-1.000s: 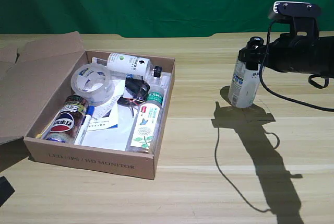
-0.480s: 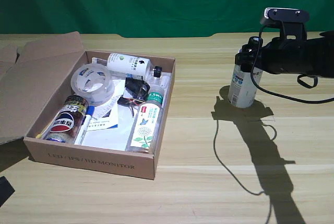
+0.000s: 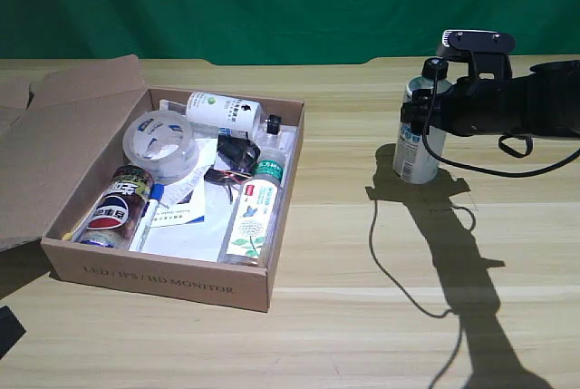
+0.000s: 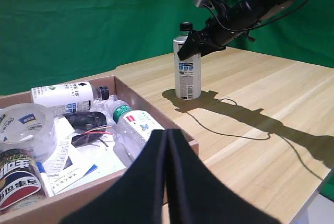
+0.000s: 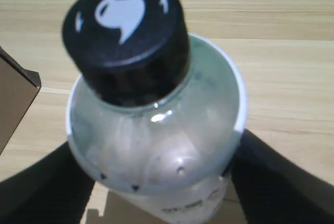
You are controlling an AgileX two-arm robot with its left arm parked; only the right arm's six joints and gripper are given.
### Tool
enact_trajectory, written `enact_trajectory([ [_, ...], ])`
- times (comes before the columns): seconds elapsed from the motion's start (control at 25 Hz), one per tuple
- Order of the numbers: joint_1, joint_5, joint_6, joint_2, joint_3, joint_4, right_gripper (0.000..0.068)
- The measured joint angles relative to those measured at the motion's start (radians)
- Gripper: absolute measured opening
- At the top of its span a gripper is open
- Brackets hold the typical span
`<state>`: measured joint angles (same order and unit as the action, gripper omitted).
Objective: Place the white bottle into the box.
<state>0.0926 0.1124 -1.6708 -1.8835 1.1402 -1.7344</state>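
The claw (image 3: 415,121) was clenched around the upright bottle (image 3: 418,135), which stood on the table well to the exterior view's right of the box (image 3: 172,276).

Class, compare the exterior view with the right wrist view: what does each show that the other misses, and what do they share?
Only the exterior view shows the inside of the wide brown cardboard box, with a roll of clear tape among its contents, and the right end effector from outside. Only the right wrist view shows the top of the black screw cap. Both show the tall silvery-white plastic bottle upright on the wooden table.
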Motion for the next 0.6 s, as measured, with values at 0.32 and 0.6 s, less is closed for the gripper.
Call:
enact_trajectory([
  [0.32,0.000,0.082,-0.051,-0.007,0.003,0.000,0.0557],
  [0.6,0.000,0.192,-0.047,0.095,0.003,0.025,0.0557],
])
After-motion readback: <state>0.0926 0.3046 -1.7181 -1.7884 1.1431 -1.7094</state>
